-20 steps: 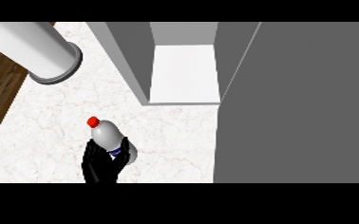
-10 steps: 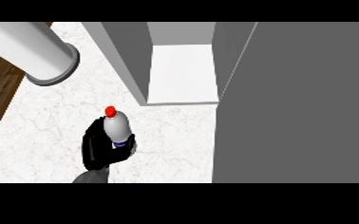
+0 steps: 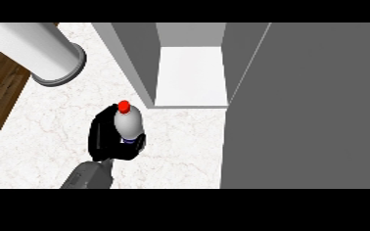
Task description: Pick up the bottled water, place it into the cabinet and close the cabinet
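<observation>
Bottled water, base hidden, sits within curled left hand.

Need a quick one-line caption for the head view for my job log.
Left hand grips the red-capped bottled water over the marble counter, just in front of the open cabinet.

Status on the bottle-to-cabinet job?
Done: bottle grasped in the left hand. In hand: it is held over the counter, outside the open cabinet. Left: set the bottle on the shelf, release, shut the door.
</observation>
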You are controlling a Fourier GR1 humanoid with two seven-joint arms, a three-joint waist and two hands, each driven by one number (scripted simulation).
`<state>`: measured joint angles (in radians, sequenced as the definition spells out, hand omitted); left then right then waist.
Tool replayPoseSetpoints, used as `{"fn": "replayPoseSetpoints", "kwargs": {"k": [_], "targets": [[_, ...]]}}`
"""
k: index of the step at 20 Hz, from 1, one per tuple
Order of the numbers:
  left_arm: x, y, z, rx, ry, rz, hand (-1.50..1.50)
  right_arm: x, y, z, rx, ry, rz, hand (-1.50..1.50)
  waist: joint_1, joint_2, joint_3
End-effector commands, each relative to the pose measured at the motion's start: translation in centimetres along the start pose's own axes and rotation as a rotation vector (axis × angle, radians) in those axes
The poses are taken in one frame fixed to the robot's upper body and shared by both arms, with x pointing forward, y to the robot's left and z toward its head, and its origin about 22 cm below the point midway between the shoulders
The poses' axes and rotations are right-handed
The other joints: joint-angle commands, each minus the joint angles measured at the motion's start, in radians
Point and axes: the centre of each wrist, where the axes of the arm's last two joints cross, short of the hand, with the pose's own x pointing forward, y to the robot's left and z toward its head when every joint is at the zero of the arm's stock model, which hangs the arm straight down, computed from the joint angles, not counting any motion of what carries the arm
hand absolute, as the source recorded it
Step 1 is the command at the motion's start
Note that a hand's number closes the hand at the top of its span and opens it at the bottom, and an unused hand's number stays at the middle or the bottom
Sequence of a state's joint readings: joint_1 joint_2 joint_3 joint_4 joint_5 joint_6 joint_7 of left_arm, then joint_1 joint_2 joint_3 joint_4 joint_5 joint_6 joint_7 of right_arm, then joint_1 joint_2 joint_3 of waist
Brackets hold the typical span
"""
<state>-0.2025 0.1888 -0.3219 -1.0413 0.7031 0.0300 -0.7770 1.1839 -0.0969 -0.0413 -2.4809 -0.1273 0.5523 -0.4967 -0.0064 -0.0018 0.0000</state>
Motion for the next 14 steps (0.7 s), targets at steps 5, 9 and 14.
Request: {"fn": "replayPoseSetpoints", "kwargs": {"k": [5, 9, 14], "targets": [[2.7, -7.1, -2.0, -0.130, -0.013, 0.035, 1.50, 0.6, -0.1, -0.8, 0.015, -0.080, -0.009, -1.50, 0.001, -0.004, 0.001], [5.0, -10.5, -2.4, -0.207, 0.007, 0.028, 1.50, 0.9, -0.2, -0.7, 0.000, -0.065, -0.009, -1.50, 0.003, -0.004, 0.001], [7.1, -16.0, -2.3, -0.225, 0.011, 0.020, 1.50, 1.6, 0.2, -1.7, -0.004, -0.067, -0.029, -1.50, 0.007, -0.001, 0.000]]}}
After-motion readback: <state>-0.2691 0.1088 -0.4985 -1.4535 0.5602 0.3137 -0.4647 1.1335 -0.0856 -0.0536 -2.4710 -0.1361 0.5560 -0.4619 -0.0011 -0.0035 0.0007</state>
